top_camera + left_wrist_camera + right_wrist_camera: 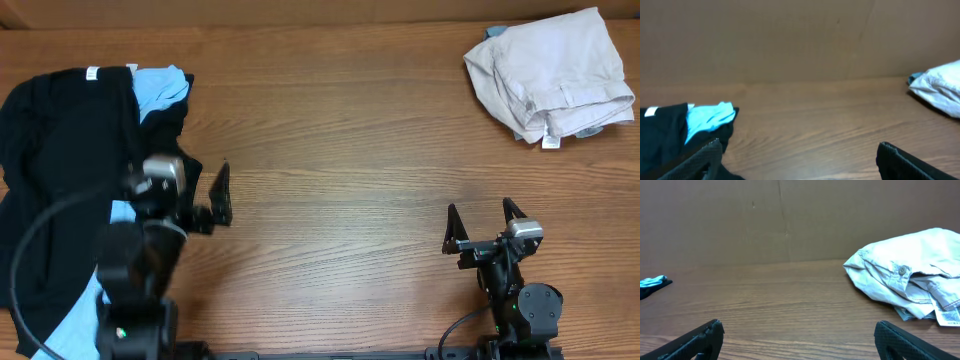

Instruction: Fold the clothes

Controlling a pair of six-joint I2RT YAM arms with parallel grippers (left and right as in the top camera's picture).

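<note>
Lying left edge: black garment point(60, 150) | far-right corner: khaki shorts point(550, 72) | table point(340, 130) between

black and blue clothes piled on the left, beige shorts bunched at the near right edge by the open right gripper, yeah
No. The beige shorts lie bunched at the far right corner, apart from the open right gripper, as the overhead view shows. The black garment and blue shirt are piled on the left.

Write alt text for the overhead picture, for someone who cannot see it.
A wooden table holds a black garment over a light-blue shirt at left and bundled beige shorts far right. The left tool and right tool stand open, empty.
</note>
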